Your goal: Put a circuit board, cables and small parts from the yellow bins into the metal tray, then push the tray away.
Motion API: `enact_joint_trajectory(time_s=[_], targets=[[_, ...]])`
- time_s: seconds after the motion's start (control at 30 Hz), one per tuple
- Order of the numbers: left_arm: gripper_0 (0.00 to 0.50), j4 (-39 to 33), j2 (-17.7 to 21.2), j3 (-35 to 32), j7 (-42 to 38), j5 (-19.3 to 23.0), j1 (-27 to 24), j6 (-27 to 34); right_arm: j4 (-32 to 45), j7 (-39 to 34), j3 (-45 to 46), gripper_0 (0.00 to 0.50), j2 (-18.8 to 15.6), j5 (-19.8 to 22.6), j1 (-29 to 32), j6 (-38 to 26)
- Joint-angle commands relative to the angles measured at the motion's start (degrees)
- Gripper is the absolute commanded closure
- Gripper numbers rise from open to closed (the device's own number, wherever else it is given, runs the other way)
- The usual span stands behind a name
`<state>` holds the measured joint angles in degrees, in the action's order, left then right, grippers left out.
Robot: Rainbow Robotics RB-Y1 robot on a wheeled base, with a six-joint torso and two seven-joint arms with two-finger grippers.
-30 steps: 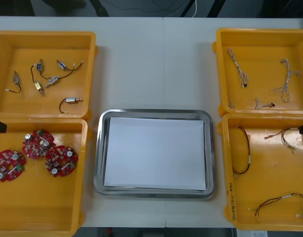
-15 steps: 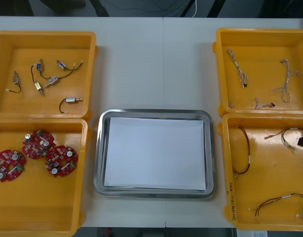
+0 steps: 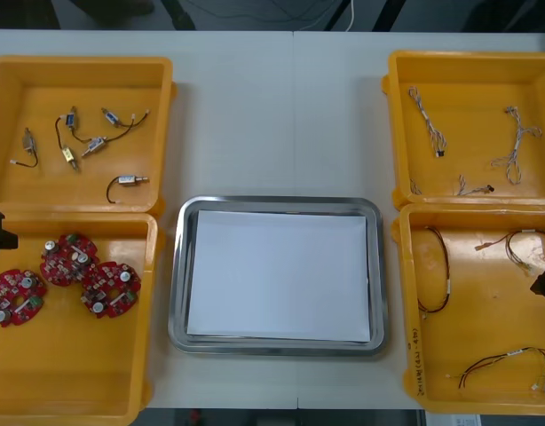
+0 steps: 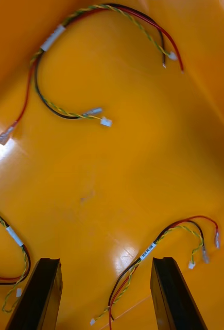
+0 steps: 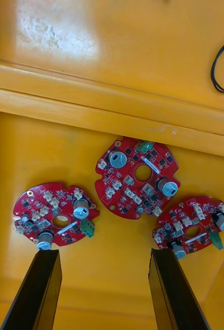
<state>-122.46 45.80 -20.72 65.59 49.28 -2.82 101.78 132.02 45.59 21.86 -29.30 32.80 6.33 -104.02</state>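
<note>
Left gripper (image 5: 104, 260) above circuit boards (image 5: 137, 180), right gripper (image 4: 106, 265) above half-hidden cables (image 4: 148, 251)

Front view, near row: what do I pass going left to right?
Boards bin → tray → cables bin. The left end effector is open above the boards, the right end effector open above the cables.
</note>
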Motion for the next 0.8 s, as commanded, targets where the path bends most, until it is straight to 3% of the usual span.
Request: enact_joint_trajectory(time_s=[0.03,0.33,0.8], targets=[[0.0,-0.32,-1.59,-0.9,-2.84,-0.85,4.14,-3.34,1.05,-6.66,0.38,0.0,1.88,-0.01,2.37,0.49],[0.0,-0.32,-4.05,-0.72,-3.81,-2.52,7.57,-6.68,-3.7,-13.6,-1.47,0.0,2.85,0.51,2.64,1.63],[0.0,-0.14,-6.16,2.44,-6.27,-6.56,8.89,-7.82,-11.17,-14.74,-3.32,0.0,2.85,2.45,5.54,9.8]])
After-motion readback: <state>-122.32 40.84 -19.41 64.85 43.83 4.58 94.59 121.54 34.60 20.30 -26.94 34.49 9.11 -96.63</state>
